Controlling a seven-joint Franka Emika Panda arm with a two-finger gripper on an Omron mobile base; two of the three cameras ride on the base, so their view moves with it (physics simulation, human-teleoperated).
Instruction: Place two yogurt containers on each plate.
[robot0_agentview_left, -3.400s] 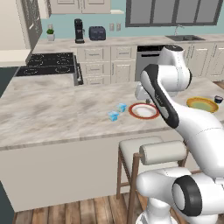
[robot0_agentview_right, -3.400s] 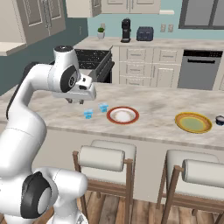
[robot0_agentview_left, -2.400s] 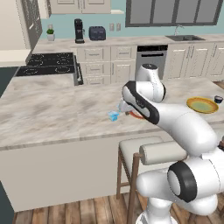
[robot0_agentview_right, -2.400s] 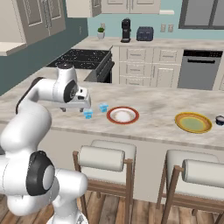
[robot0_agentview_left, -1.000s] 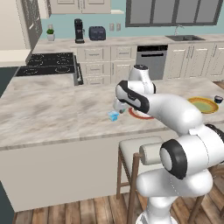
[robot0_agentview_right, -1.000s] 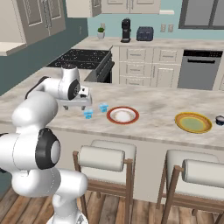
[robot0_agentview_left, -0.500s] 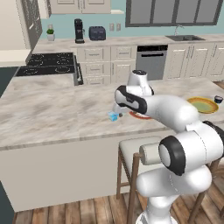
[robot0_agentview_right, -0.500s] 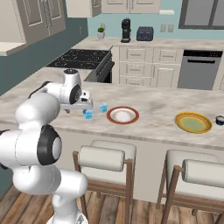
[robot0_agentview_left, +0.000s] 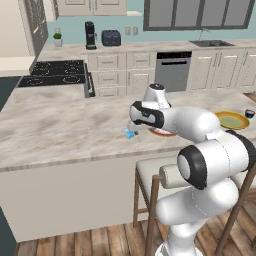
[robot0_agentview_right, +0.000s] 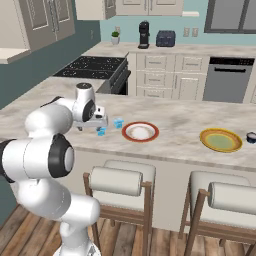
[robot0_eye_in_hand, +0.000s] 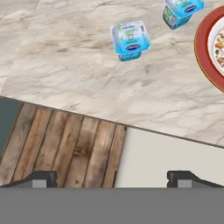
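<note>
- Two pale blue yogurt cups: nearer cup (robot0_eye_in_hand: 130, 40) lies at twelve o'clock from the claw (robot0_eye_in_hand: 112, 178).
- Claw spread wide, holding nothing.
- Red-rimmed plate (robot0_eye_in_hand: 204, 51) at two o'clock.

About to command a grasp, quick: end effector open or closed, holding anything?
End effector: open, holding nothing; the blue yogurt cup sits on the counter ahead of it.

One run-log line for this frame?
phase: approach | gripper: open, empty, above counter edge | two pale blue boxy yogurt cups: on marble counter, beside red-rimmed white plate | plates: nothing placed
</note>
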